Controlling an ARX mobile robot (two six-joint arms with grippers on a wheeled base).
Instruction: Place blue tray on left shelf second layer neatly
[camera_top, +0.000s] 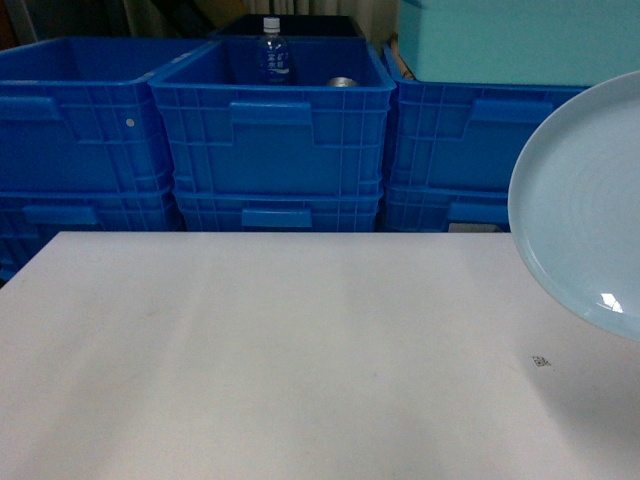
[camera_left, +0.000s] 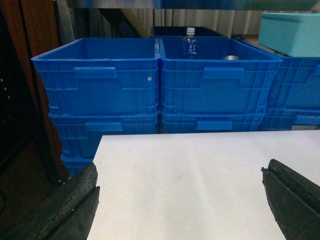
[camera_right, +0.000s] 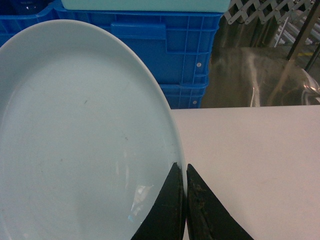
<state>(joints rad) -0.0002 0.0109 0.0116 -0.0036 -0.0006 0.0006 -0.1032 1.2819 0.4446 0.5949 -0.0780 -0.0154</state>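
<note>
Pale blue tray (camera_top: 585, 210) tilted at 3 o'clock, rim pinched by right claw (camera_right: 185, 200); left claw (camera_left: 180, 200) spread above bare desk (camera_top: 280, 360).

The tray (camera_right: 75, 140) looks like smooth, glossy pale-blue plastic, catching a bright glint near its rim. The crates (camera_top: 272, 140) are ribbed, moulded blue plastic with a dull sheen. The table (camera_top: 280, 360) is flat, matt white. The right gripper (camera_right: 185, 172) has dark, rough-textured fingers (camera_right: 170, 210), rubbery-looking, as does the left gripper (camera_left: 180, 200).
</note>
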